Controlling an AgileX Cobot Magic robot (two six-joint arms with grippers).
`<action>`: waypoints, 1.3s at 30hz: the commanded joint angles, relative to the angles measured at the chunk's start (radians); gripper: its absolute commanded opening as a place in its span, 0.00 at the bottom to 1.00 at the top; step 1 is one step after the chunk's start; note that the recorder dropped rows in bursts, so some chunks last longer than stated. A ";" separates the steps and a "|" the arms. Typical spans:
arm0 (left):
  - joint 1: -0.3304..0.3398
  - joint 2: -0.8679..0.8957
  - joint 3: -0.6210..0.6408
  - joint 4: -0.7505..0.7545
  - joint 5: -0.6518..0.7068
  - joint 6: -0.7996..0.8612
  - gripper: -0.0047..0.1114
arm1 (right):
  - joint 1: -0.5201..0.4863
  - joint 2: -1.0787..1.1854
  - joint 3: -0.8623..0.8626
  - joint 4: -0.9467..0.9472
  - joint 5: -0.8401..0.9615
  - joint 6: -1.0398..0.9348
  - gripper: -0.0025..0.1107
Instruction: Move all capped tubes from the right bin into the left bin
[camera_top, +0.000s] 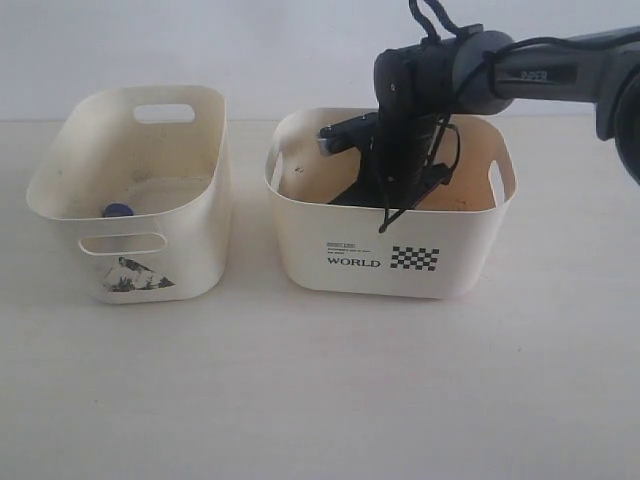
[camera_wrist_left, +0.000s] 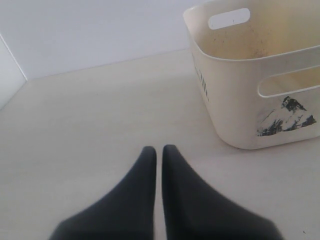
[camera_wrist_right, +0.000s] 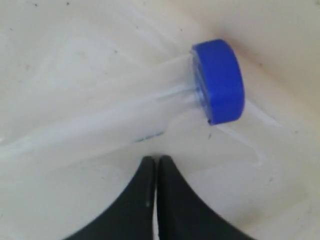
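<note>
1. Two cream bins are sitting on the pale worktop (camera_top: 320, 400); the left bin (camera_top: 195, 255), with the dark picture on its front, is standing at nine o'clock of the right bin (camera_top: 300, 250), the one reading "WORLD" beside a checkered patch; they are near each other but apart.
2. The right arm (camera_top: 540, 75) is reaching in from about two o'clock and down into the right bin; from the exterior view the bin's front wall is hiding the fingertips.
3. In the right wrist view the right hand (camera_wrist_right: 156, 159) is showing two dark fingers pressed together at the tips, gripping nothing; a capped tube (camera_wrist_right: 150, 107) is lying on its side on the bin floor just ahead of them, its blue cap (camera_wrist_right: 220, 82) resting by the foot of the wall; I cannot tell whether the tips are touching it.
4. Inside the left bin another blue cap (camera_top: 118, 210) is peeking over the near wall, toward seven o'clock; its tube is hidden.
5. The left hand (camera_wrist_left: 159, 148) is hovering over bare worktop, fingers closed to a sliver and holding nothing; the left bin is standing near it.
</note>
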 joint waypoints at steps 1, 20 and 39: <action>0.000 0.000 -0.004 0.001 -0.003 -0.010 0.08 | -0.002 -0.033 -0.054 -0.011 0.087 0.000 0.02; 0.000 0.000 -0.004 0.001 -0.003 -0.010 0.08 | -0.002 -0.204 -0.127 -0.008 0.184 0.049 0.25; 0.000 0.000 -0.004 0.001 -0.003 -0.010 0.08 | -0.002 -0.092 -0.127 0.041 0.055 0.488 0.52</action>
